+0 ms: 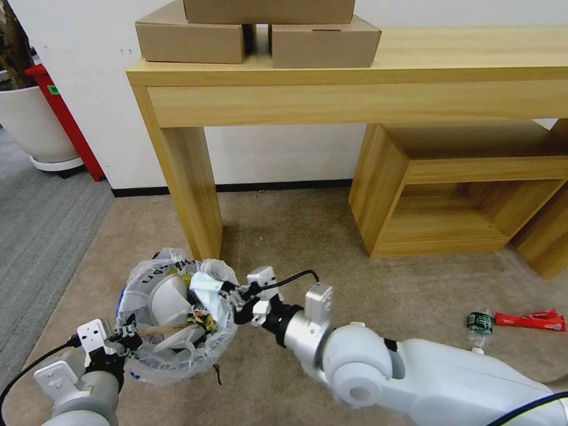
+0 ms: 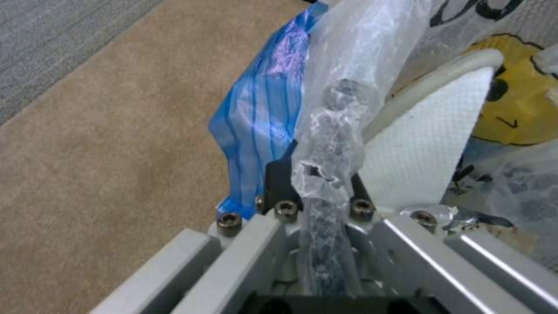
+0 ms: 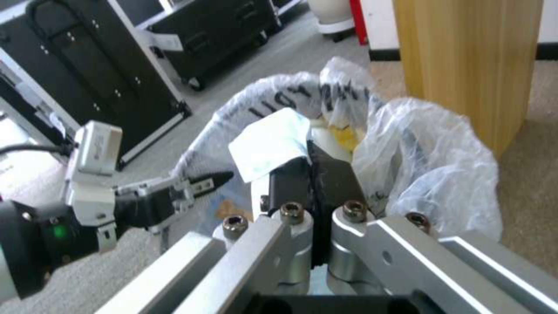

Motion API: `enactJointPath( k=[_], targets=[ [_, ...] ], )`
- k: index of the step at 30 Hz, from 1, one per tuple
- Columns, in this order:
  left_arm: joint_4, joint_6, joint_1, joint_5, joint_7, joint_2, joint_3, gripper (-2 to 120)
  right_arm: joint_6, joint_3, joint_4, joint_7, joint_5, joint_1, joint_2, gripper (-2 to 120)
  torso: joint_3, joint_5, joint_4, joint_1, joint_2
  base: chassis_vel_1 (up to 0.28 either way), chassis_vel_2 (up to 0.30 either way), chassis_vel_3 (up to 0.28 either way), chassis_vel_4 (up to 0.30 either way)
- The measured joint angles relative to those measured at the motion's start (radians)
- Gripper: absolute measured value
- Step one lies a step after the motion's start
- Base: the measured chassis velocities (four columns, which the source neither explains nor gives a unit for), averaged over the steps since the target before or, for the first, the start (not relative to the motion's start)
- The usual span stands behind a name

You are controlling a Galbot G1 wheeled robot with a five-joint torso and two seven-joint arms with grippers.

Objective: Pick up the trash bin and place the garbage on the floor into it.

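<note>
Nearest the head camera, the right arm reaches across to the trash bin (image 1: 177,313), its right tool (image 1: 228,291) clamped on a pale blue-white wrapper (image 1: 204,283) held over the bin's right rim. In the right wrist view the black pads (image 3: 334,174) are pressed together on that wrapper (image 3: 272,144), above the bag's open mouth. At the lower left, the left tool (image 1: 124,338) is closed on the bin's near rim, pinching the crinkly translucent bag (image 2: 331,131) together with the rim. Inside the bin lie white slippers (image 1: 168,299), a wooden stick (image 1: 165,329) and a yellow packet. The bin sits by the leg of the wooden desk (image 1: 189,183). Well to the right, on the beige carpet floor (image 1: 331,248), a green bottle (image 1: 479,324) lies just beside a long red packet (image 1: 529,320).
</note>
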Motion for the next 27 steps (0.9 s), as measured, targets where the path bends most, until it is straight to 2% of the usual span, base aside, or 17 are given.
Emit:
enactJointPath(
  k=[8,11,14,15,18,19,26,27],
  targets=[
    [-0.001,0.0,0.002,0.001,0.001,-0.002,0.001,0,-0.001,-0.017,-0.041,0.011,-0.02,0.009,0.03,0,0.0,0.0,0.0,0.0,0.0,0.0,0.0,0.0,0.0],
    [-0.001,0.0,0.002,0.001,0.001,-0.002,0.001,0,-0.001,-0.018,-0.049,0.012,-0.028,0.012,0.038,3,0.0,0.0,-0.0001,0.0,0.0,0.0,0.0,0.0,0.0],
    [-0.001,0.0,0.003,0.002,0.002,-0.003,0.001,0,-0.001,-0.02,-0.057,0.012,-0.034,0.013,0.046,18,0.0,0.0001,0.0,0.0,0.0,0.0,0.0,0.0,0.0],
    [-0.001,0.0,0.003,0.002,0.002,-0.003,0.001,0,-0.001,-0.02,-0.057,0.012,-0.034,0.013,0.046,18,0.0,0.0001,0.0,0.0,0.0,0.0,0.0,0.0,0.0],
    [-0.001,-0.001,0.004,0.003,0.002,-0.004,0.001,0,-0.001,-0.02,-0.061,0.012,-0.041,0.013,0.052,35,0.0,0.0001,0.0,0.0,0.0,0.0,0.0,0.0,0.0],
    [-0.001,-0.001,0.004,0.003,0.002,-0.004,0.001,0,-0.001,-0.02,-0.061,0.012,-0.041,0.013,0.052,35,0.0,0.0001,0.0,0.0,0.0,0.0,0.0,0.0,0.0],
    [0.0,-0.001,0.005,0.003,0.003,-0.003,0.0,0,-0.001,-0.014,-0.057,0.015,-0.038,0.016,0.056,62,0.0,0.0001,0.0,0.0,0.0,0.0,0.0,0.0,0.0],
    [0.0,-0.001,0.005,0.003,0.003,-0.003,0.0,0,-0.001,-0.014,-0.057,0.015,-0.038,0.016,0.056,62,0.0,0.0001,0.0,0.0,0.0,0.0,0.0,0.0,0.0]
  ],
)
